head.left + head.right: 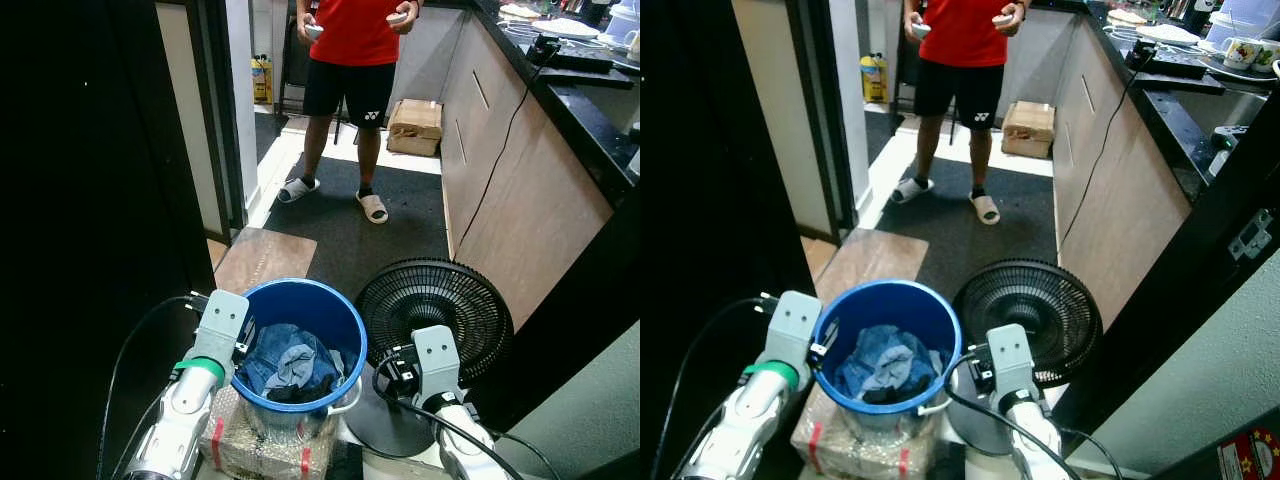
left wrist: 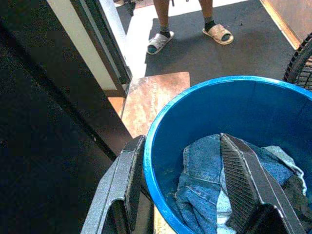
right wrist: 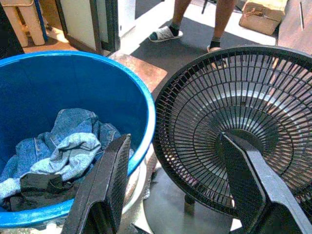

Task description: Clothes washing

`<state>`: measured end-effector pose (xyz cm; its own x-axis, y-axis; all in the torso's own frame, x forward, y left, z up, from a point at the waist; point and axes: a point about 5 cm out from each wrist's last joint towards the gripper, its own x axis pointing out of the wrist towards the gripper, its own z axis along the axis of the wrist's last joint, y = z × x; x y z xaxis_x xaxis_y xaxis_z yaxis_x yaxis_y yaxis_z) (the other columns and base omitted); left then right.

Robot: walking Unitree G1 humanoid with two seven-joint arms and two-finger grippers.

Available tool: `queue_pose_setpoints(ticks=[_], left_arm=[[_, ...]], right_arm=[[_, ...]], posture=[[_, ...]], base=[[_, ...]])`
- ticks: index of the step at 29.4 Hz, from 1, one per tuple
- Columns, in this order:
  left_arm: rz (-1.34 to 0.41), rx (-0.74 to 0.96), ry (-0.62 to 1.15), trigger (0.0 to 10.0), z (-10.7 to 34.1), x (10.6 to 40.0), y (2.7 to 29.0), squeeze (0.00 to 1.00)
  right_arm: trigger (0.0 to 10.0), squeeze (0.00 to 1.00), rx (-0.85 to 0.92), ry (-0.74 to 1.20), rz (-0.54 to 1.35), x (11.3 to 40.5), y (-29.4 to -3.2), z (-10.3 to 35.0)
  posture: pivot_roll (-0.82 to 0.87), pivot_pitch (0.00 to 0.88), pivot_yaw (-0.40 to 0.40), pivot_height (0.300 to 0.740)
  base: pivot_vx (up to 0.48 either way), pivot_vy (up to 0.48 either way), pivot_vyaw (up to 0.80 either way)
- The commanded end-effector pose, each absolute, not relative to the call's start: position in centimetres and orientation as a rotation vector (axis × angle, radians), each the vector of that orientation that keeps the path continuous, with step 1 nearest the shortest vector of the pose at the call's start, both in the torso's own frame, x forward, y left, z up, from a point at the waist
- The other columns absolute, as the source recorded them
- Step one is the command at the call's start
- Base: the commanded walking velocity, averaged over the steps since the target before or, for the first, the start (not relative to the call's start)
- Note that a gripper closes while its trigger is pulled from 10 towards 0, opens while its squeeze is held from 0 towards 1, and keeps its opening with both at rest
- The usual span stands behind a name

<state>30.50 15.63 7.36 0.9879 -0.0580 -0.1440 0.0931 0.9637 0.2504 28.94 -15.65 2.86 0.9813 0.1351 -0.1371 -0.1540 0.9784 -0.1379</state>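
Observation:
A blue bucket (image 1: 300, 300) stands right in front of me on a taped box (image 1: 240, 440). In it lie blue denim clothes (image 1: 290, 365) with a dark piece on top. My left gripper (image 2: 181, 140) is open and straddles the bucket's left rim. One finger (image 2: 129, 170) is outside the wall and the other (image 2: 239, 180) is inside, over the denim. My right gripper (image 3: 175, 139) is open wide at the bucket's right side. One of its fingers (image 3: 109, 180) is beside the rim and the other (image 3: 243, 175) is in front of the fan.
A black floor fan (image 1: 435, 305) stands close against the bucket's right. A person in a red shirt (image 1: 350, 40) stands ahead on the dark mat, holding controllers. A counter (image 1: 560, 110) runs along the right, a dark wall is on the left, and a cardboard box (image 1: 415, 125) sits behind.

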Motion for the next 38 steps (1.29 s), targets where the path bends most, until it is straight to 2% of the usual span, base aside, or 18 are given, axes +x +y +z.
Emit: queue_pose_setpoints(ticks=[1, 38], left_arm=[[-0.084, 0.252, 0.14, 10.0, 7.18, 30.41, 15.44, 0.0], [-0.092, 0.254, 0.14, 10.0, 7.19, 30.46, 15.34, 0.0]], right_arm=[[10.0, 0.0, -0.14, 0.125, 0.14, 28.64, -15.67, 2.7], [10.0, 0.0, -0.137, 0.121, 0.149, 28.81, -15.6, 2.83]], posture=[[0.07, 0.028, 0.014, 0.725], [0.08, 0.019, 0.012, 0.635]], base=[[0.0, 0.0, 0.0], [0.0, 0.0, 0.0]])
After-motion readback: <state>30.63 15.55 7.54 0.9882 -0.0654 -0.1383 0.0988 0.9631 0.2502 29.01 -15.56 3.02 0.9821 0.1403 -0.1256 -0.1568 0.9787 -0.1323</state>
